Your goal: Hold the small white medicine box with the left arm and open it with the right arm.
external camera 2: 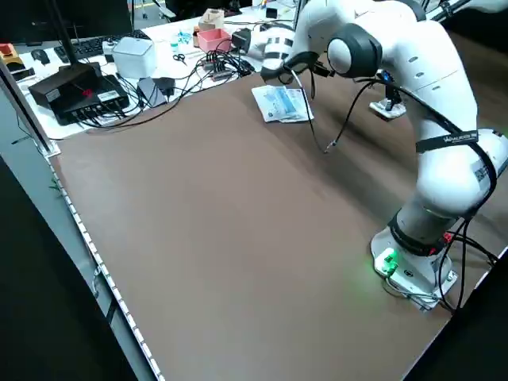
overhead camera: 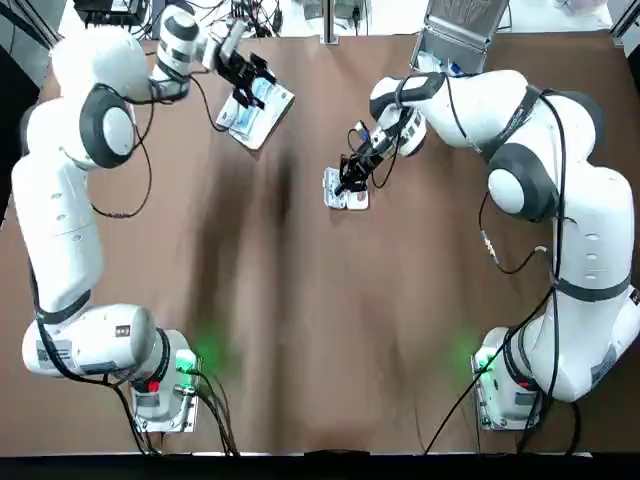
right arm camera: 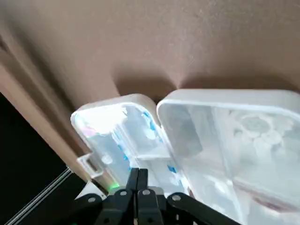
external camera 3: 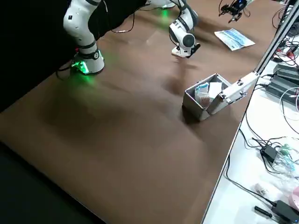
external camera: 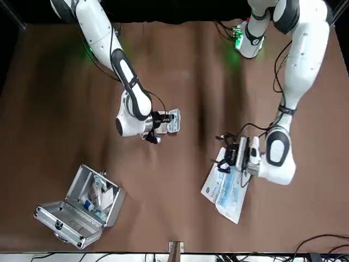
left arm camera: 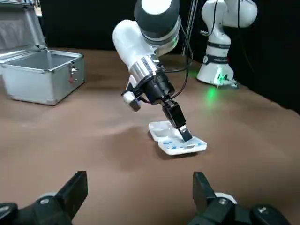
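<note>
Brown tabletop (overhead camera: 300,320) carries both arms' bases along its near edge, each base with a green light. At the far left, the left pincer (overhead camera: 256,72) hangs above a small stack of blue-and-white packets (overhead camera: 258,112); its fingers (left arm camera: 77,185) are spread wide with nothing between them. The print on the packets is too small to read.

Near the middle of the tabletop, well apart from the left pincer, the small white medicine box (overhead camera: 345,192) lies open, its lid folded out flat beside the tray. Blue markings show inside it, but no words can be made out. The right pincer (right arm camera: 138,180) points down into the open box with its fingers pressed together.

Farther right, at the far edge, an open silver metal case (overhead camera: 455,35) stands with its lid up.
</note>
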### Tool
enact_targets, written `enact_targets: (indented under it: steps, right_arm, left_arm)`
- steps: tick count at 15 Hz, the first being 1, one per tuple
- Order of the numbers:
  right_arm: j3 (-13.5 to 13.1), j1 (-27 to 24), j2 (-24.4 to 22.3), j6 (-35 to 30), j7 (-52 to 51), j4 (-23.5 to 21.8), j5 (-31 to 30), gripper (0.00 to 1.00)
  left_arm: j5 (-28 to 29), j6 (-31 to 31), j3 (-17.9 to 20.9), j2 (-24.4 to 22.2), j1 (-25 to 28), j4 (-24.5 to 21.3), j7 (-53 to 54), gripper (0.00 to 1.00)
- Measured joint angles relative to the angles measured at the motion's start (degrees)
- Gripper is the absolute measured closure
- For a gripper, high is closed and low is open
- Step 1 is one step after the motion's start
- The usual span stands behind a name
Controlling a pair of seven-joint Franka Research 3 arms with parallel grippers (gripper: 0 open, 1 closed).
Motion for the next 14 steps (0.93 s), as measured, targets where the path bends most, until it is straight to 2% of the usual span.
enact_targets:
  steps: [6, 9, 14]
  right_arm:
    - [0.00, 1.74, 0.26, 3.28, -0.03, 0.17, 0.00, 0.99]
    - [0.00, 2.31, 0.35, 4.33, -0.03, 0.35, 0.00, 0.99]
    - [-0.20, 2.39, 0.48, 4.66, -0.01, 1.07, -0.01, 0.99]
  left_arm:
    - [0.97, -2.34, 0.04, -5.27, 5.54, -0.09, -0.29, 0.00]
    - [1.28, -2.62, 0.07, -5.72, 7.35, -0.12, -0.30, 0.00]
    - [1.53, -1.21, 0.30, -6.26, 7.43, -0.18, -1.19, 0.00]
